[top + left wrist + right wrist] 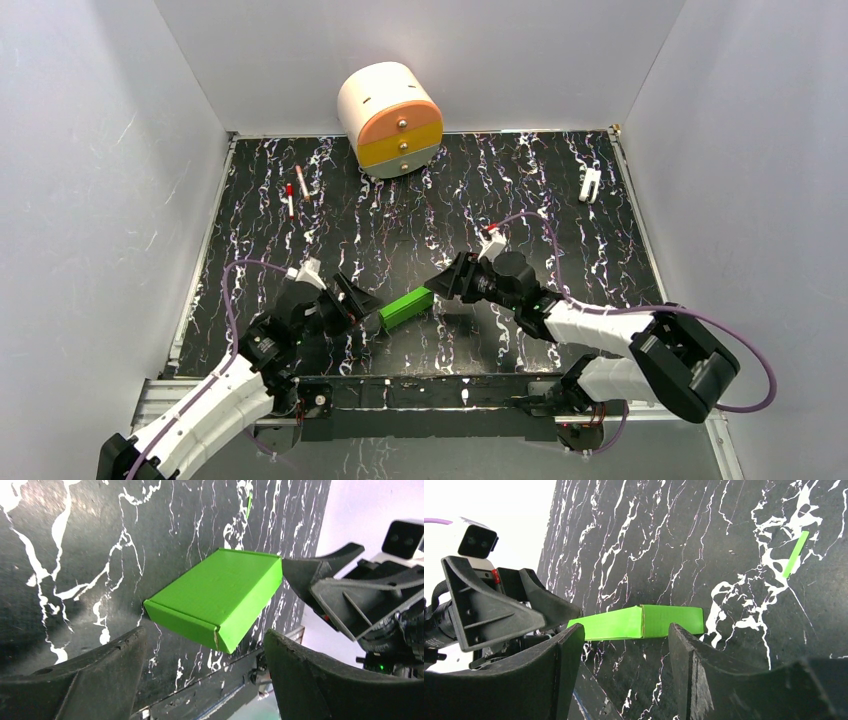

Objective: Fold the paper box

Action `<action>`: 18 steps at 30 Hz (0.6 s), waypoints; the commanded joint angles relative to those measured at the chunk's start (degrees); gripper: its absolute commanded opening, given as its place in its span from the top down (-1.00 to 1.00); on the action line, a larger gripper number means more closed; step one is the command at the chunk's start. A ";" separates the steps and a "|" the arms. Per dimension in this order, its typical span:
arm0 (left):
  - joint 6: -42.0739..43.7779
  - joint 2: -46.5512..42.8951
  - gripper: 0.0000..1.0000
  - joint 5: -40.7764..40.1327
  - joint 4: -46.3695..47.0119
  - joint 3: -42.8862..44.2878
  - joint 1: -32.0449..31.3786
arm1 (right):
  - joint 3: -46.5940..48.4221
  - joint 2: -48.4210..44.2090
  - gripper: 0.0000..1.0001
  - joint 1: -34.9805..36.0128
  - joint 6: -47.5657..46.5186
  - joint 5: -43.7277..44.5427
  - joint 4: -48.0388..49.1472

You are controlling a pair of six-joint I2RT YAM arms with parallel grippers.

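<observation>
Left claw [204, 634]: jaws wide, nothing held, gap facing one end of paper box [220, 595].
Right claw [625, 628]: jaws part open, facing opposite end; one fingertip at box's far corner, contact uncertain.
Box: tilted, up off tabletop [75, 545] between both claws, near front edge. Looks closed, with lid down and a seam at one corner.
Stray green strip [795, 554] lies well apart.
Step, as judged: folding about done, final seating or check.
Next move calls for a gentle squeeze on the lid edge to seat the flaps, or a clean retreat without nudging box.
</observation>
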 commanded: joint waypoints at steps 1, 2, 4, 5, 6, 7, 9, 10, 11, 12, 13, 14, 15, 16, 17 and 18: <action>-2.47 -1.58 -0.65 7.01 0.86 -2.25 0.38 | 3.30 2.76 -0.39 -0.45 -0.54 -0.84 3.68; -3.08 -1.99 -0.64 7.70 1.98 -3.00 0.38 | 3.41 3.58 -0.36 -0.49 -0.35 -1.04 4.16; -4.46 -2.85 -0.60 8.56 3.62 -4.75 0.31 | 3.42 5.10 -0.30 -0.58 0.03 -1.33 5.11; -4.99 -3.05 -0.57 8.80 4.51 -5.62 0.31 | 3.42 5.73 -0.29 -0.58 0.15 -1.57 5.59; -5.57 -3.06 -0.55 8.90 5.41 -6.32 0.37 | 3.35 6.24 -0.27 -0.65 0.27 -1.68 6.01; -5.85 -2.91 -0.53 8.99 6.35 -6.98 0.33 | 3.34 6.73 -0.25 -0.68 0.26 -1.97 6.41; -6.24 -2.08 -0.48 9.24 8.47 -7.92 0.33 | 3.29 7.49 -0.20 -0.79 0.39 -2.48 6.97; -6.40 -1.44 -0.47 9.40 9.75 -8.21 0.32 | 3.25 7.84 -0.17 -0.76 0.35 -2.93 7.25; -6.43 -0.61 -0.46 9.58 11.19 -8.46 0.37 | 3.17 8.18 -0.15 -0.83 0.39 -3.13 7.54; -6.48 0.25 -0.44 9.76 12.38 -8.60 0.37 | 3.04 8.46 -0.11 -0.80 0.48 -3.40 7.75; -6.53 1.21 -0.42 10.05 13.53 -8.71 0.33 | 2.88 8.81 -0.09 -0.76 0.48 -3.61 8.15; -6.51 2.04 -0.41 10.39 14.62 -8.80 0.36 | 2.70 9.00 -0.07 -0.87 0.70 -3.76 8.49; -6.43 2.92 -0.38 10.54 15.45 -8.96 0.35 | 2.50 9.19 -0.05 -0.87 0.77 -3.94 8.79; -6.40 3.63 -0.35 10.58 16.06 -9.11 0.31 | 2.34 9.36 -0.01 -0.96 0.93 -4.06 8.94; -6.46 4.20 -0.32 10.65 16.70 -9.43 0.36 | 2.13 9.49 0.04 -0.97 1.03 -4.20 9.17; -6.65 4.72 -0.28 10.79 17.28 -9.87 0.37 | 1.99 9.58 0.07 -0.94 1.09 -4.37 9.23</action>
